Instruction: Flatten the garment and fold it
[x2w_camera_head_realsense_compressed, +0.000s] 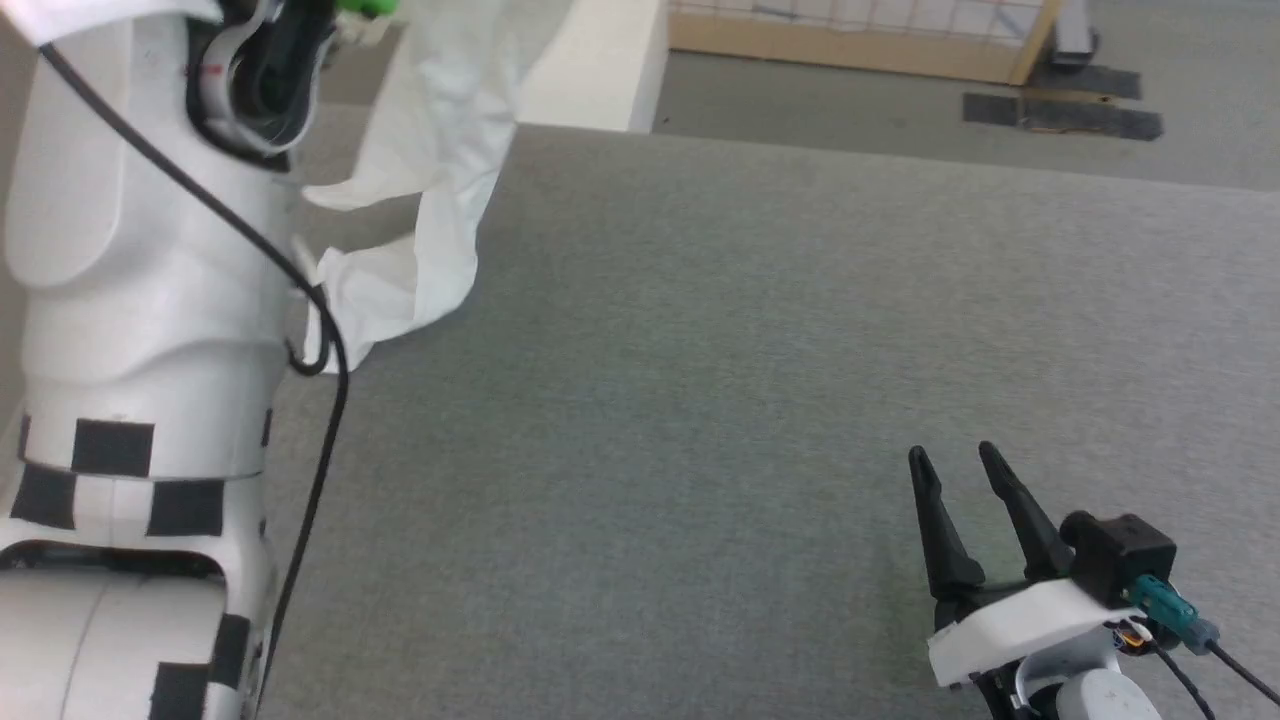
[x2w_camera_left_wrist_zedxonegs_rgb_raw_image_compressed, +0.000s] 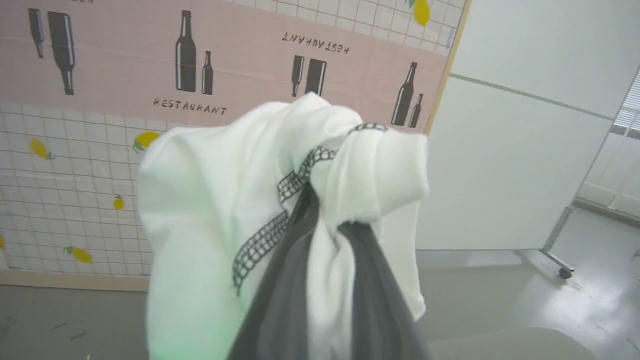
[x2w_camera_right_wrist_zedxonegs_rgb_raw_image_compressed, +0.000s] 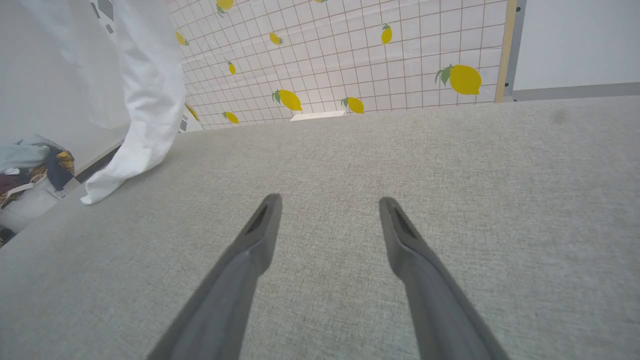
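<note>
1. While our left gripper (x2w_camera_left_wrist_zedxonegs_rgb_raw_image_compressed: 326, 215) is clamped on a bunch of the garment (x2w_camera_left_wrist_zedxonegs_rgb_raw_image_compressed: 200, 200), the white shirt hangs above the far left of the grey table (x2w_camera_head_realsense_compressed: 800, 350).
2. Our right gripper (x2w_camera_head_realsense_compressed: 952, 458) sits over the table, fingers apart, holding nothing.
3. We see what looks like a pale tub (x2w_camera_right_wrist_zedxonegs_rgb_raw_image_compressed: 27, 205) at the right wrist view's left edge, with crumpled coloured clothes (x2w_camera_right_wrist_zedxonegs_rgb_raw_image_compressed: 30, 160) piled in it.
4. We read "RESTAURANT" (x2w_camera_left_wrist_zedxonegs_rgb_raw_image_compressed: 190, 106) on the pink panel (x2w_camera_left_wrist_zedxonegs_rgb_raw_image_compressed: 125, 50), once upright and once upside down, among bottle silhouettes (x2w_camera_left_wrist_zedxonegs_rgb_raw_image_compressed: 186, 50).

One garment (x2w_camera_head_realsense_compressed: 430, 200); one left end effector (x2w_camera_left_wrist_zedxonegs_rgb_raw_image_compressed: 327, 215), one right end effector (x2w_camera_head_realsense_compressed: 952, 452); one white box (x2w_camera_head_realsense_compressed: 590, 70).
</note>
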